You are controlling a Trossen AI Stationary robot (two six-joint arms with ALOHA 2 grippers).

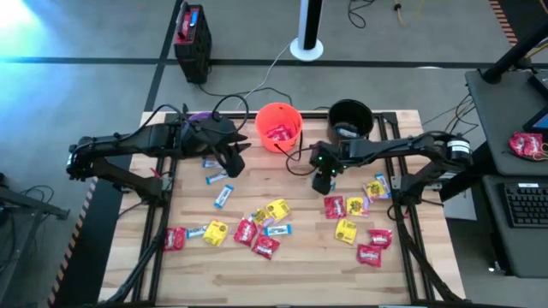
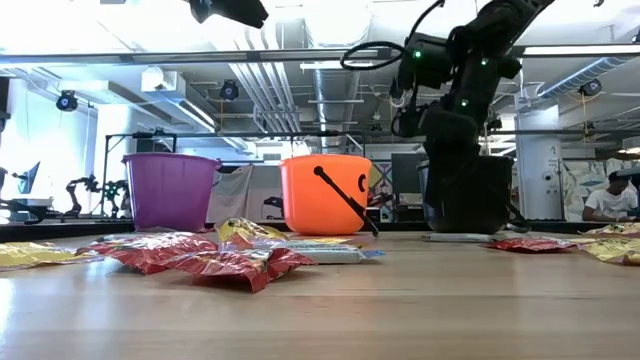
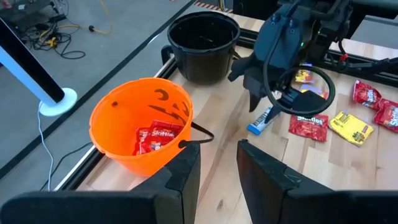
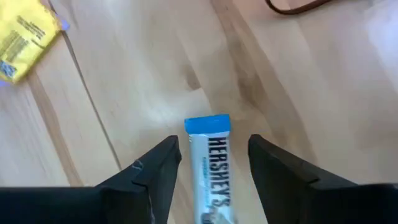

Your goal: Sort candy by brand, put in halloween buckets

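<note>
Red, yellow and blue-and-white candy packets (image 1: 257,229) lie flat over the near half of the wooden table. The orange bucket (image 1: 278,126) stands at the far edge with red packets (image 3: 155,138) inside. The black bucket (image 1: 349,120) is to its right, and the purple bucket (image 2: 168,190) is to its left, mostly under my left arm in the high view. My right gripper (image 4: 214,149) is open and points down over a blue-and-white bar (image 4: 210,168). The bar lies on the table between the fingers, apart from both. My left gripper (image 3: 217,171) hangs open and holds nothing, high above the table near the orange bucket.
More packets (image 1: 360,229) lie to the right of my right gripper and near the front edge. The orange bucket's black handle (image 2: 345,205) hangs down its side. A black box (image 1: 193,34) and a white pole base (image 1: 306,47) stand on the floor beyond the table. A person (image 2: 610,195) sits far off.
</note>
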